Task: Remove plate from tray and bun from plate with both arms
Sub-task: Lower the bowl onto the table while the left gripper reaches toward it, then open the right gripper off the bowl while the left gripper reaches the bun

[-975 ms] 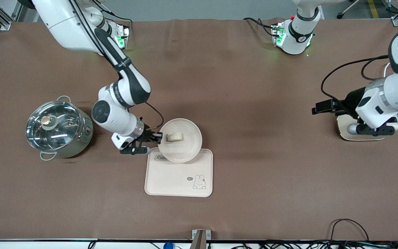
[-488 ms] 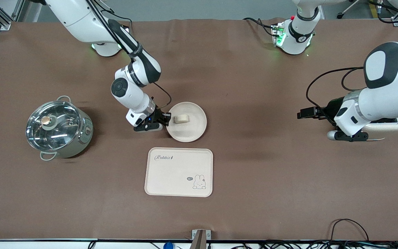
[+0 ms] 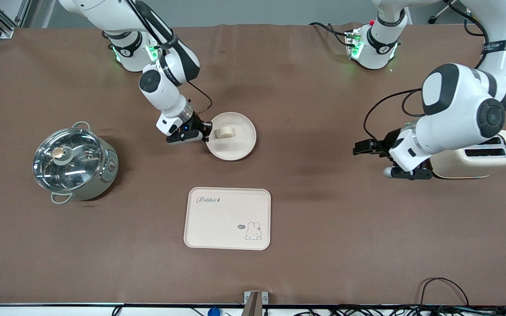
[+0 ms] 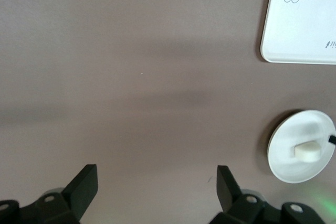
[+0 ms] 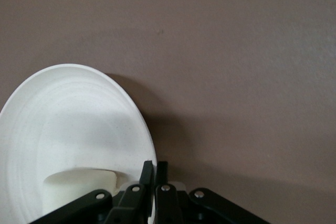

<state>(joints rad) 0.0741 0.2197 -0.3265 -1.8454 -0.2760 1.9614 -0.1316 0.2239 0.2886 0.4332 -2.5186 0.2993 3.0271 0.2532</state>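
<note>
Plate (image 3: 232, 141) with bun (image 3: 225, 132) carried off tray (image 3: 227, 218), farther back.

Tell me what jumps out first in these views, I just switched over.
The right gripper is shut on the rim of the plate, which carries the bun, farther from the front camera than the rabbit tray. The left gripper hangs open beside the toaster at the left arm's end. A lidded steel pot stands at the right arm's end.
</note>
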